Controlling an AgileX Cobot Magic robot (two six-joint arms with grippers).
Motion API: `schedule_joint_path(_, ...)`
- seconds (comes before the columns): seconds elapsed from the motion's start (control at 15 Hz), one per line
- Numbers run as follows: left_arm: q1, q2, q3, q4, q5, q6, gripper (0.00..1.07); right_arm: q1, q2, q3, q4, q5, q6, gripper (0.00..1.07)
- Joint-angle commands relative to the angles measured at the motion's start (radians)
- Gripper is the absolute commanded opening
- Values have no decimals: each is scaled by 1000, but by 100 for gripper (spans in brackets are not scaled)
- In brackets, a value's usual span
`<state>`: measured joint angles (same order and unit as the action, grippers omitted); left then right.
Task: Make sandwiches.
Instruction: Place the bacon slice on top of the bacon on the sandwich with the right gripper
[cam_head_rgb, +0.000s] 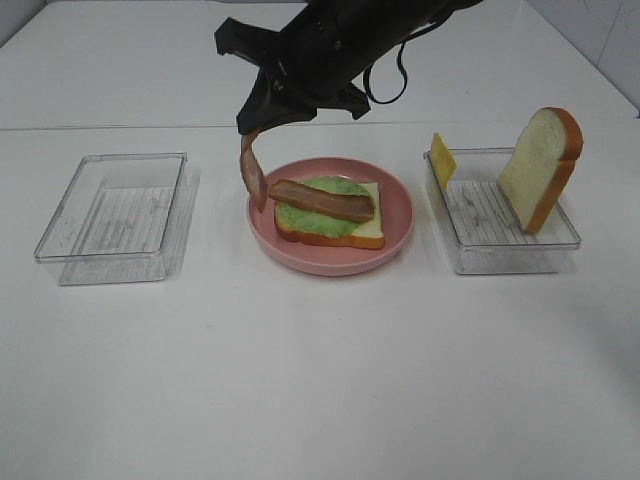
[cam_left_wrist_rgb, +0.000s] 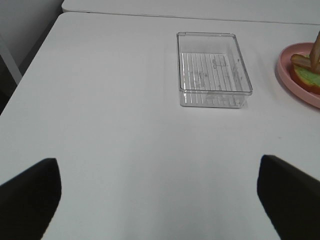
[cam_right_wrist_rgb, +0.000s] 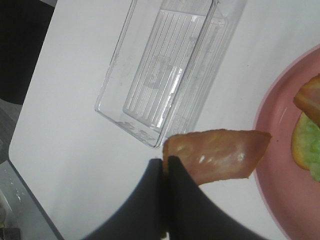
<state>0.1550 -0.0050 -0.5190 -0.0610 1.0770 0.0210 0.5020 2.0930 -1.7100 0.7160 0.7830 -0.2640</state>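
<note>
On the pink plate (cam_head_rgb: 395, 205) lies a bread slice (cam_head_rgb: 368, 232) topped with green lettuce (cam_head_rgb: 310, 219) and one bacon strip (cam_head_rgb: 320, 199). A second bacon strip (cam_head_rgb: 252, 170) hangs over the plate's left rim, with my right gripper (cam_head_rgb: 256, 125) shut on its upper end; the right wrist view shows the same bacon (cam_right_wrist_rgb: 220, 155) pinched in the right gripper (cam_right_wrist_rgb: 167, 162). Another bread slice (cam_head_rgb: 541, 167) leans upright in the right clear tray (cam_head_rgb: 500, 245), with the yellow cheese (cam_head_rgb: 441, 160) at its far left corner. My left gripper (cam_left_wrist_rgb: 157, 192) is open, empty, over bare table.
An empty clear tray (cam_head_rgb: 112, 217) stands at the left of the plate, also seen as the tray (cam_left_wrist_rgb: 212, 70) ahead of the left gripper. The black right arm (cam_head_rgb: 330, 45) reaches across from the back right. White table stretches in front.
</note>
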Motion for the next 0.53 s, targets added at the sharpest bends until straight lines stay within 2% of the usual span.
schedule_joint_path(0.07, 2, -21, 2, -4, -6, -4, 100, -1, 56, -30, 13, -9, -21, 0)
schedule_joint_path(0.27, 2, -21, 2, -4, -6, -4, 100, -1, 99, -30, -69, -51, -21, 0)
schedule_joint_path(0.53, 2, -21, 2, -4, -6, -4, 100, -4, 105, -30, -331, -84, 50, 0)
